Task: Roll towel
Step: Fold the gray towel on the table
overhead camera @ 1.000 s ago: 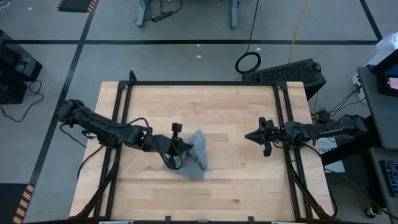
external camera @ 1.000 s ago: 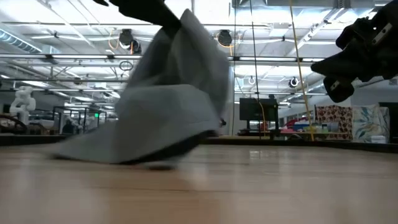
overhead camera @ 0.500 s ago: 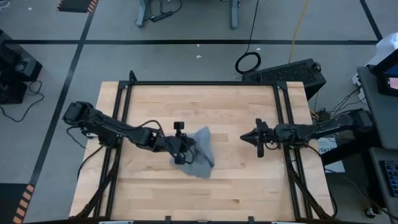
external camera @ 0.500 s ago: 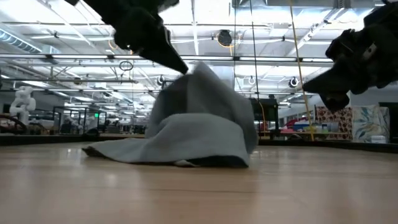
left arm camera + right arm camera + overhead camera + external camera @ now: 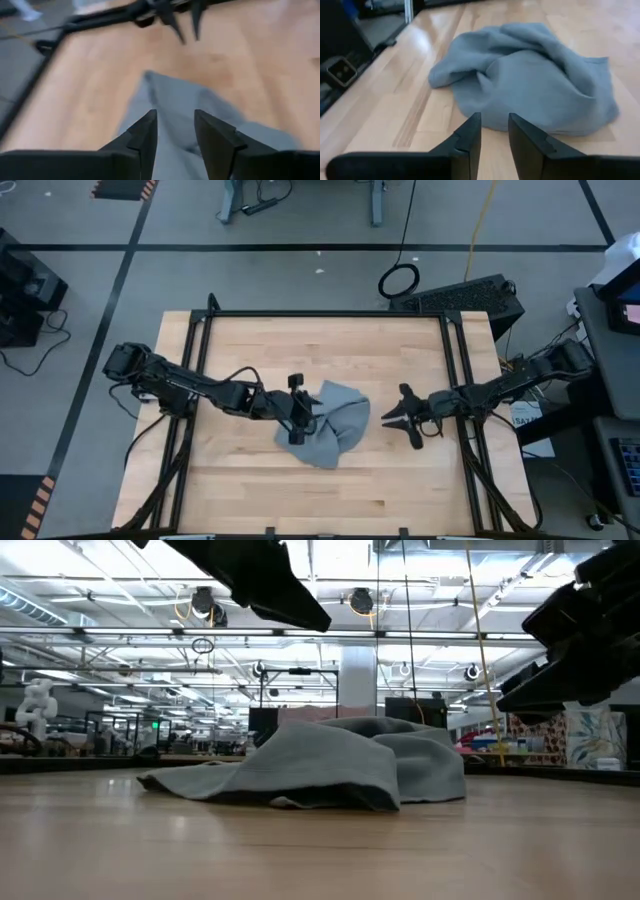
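Towel lies crumpled and loose on the worktop, between left jaws and right jaws, both parted and empty.

No readable text, labels or signs anywhere.

The left gripper let go of the towel and its fingers parted; the towel dropped from a raised peak into a crumpled heap and spread toward 3 o'clock. The right gripper moved toward 7 o'clock, nearer the towel, its fingers parted too.
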Available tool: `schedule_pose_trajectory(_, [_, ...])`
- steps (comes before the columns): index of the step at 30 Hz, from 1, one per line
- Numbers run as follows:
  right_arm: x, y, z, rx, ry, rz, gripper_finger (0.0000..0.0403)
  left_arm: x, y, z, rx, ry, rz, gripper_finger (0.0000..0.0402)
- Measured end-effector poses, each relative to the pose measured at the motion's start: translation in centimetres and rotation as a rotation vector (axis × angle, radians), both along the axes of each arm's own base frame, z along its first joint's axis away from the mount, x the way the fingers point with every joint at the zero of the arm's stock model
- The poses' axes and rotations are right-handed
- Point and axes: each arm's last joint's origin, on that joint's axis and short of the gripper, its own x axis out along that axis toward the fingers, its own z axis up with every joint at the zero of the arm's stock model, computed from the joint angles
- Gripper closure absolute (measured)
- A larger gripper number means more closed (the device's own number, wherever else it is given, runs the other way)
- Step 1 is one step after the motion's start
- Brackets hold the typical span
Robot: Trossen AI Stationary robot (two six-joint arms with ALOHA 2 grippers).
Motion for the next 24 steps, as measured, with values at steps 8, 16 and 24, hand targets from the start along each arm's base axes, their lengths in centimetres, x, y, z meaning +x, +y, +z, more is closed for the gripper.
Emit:
schedule_pose_trajectory(8, [3.3,1.2,0.6,-0.038,0.068,0.017,0.0314,-0.9,-4.4,-3.4,-0.076,0.190,-0.073,0.0263])
schedule_pose_trajectory(16, [5.0,1.6,0.1,-0.051,0.119,0.019,0.0314,-2.9,-7.3,-6.9,-0.059,0.426,-0.027,0.0197])
schedule_pose_trajectory(24, [5.1,1.8,0.0,-0.040,0.124,0.022,0.0314,-4.5,-7.4,-9.1,0.001,0.562,-0.018,0.0162])
